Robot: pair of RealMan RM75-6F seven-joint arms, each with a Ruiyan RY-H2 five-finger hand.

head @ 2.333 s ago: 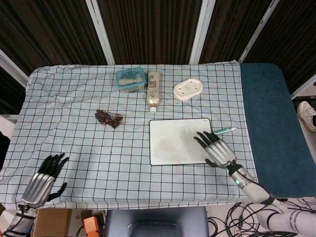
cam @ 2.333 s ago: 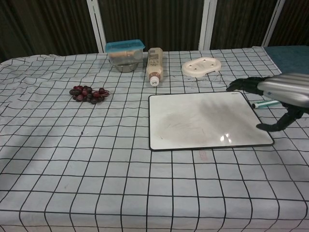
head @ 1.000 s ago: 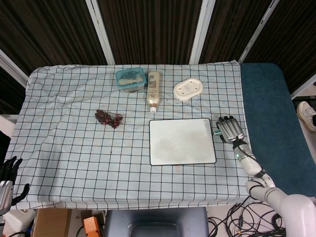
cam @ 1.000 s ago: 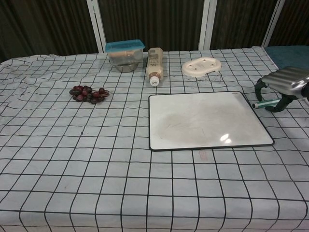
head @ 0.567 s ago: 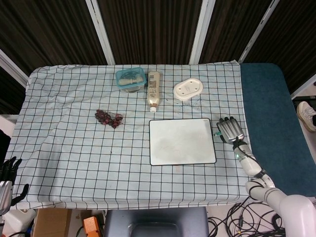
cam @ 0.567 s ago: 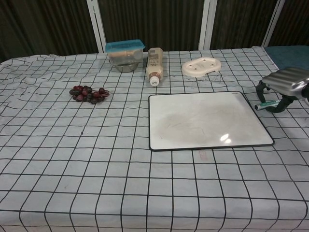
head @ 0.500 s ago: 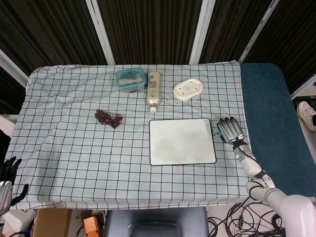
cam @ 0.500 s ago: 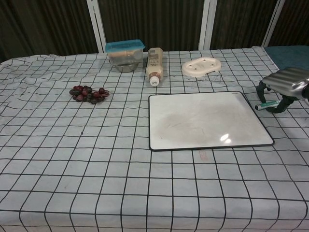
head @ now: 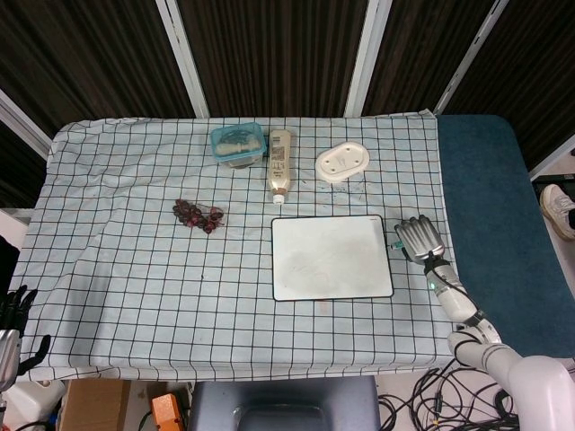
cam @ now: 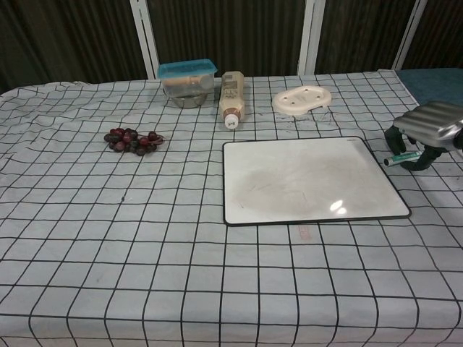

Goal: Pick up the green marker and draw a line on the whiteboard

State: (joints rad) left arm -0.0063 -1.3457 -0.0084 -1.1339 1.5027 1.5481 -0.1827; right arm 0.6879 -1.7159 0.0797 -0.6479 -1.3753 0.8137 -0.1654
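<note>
Checked-cloth table [head: 117, 224] with whiteboard [head: 331, 257], grapes [head: 199, 215], lidded tub [head: 238, 144], bottle [head: 279, 165], white dish [head: 342, 162].

Tablecloth [head: 126, 206]: white with a black grid, covering the table
Container [head: 237, 145]: teal-lidded, sitting at the far side
Bottle [head: 279, 165]: lying just right of the container, cap pointing near
Dish [head: 342, 162]: white oval, lying right of the bottle
Grapes [head: 198, 215]: dark red bunch, lying left of centre

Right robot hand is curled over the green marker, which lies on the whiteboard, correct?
Not quite: the green marker lies on the cloth just right of the whiteboard, not on it, as the chest view shows. The right robot hand is indeed curled over it.
</note>
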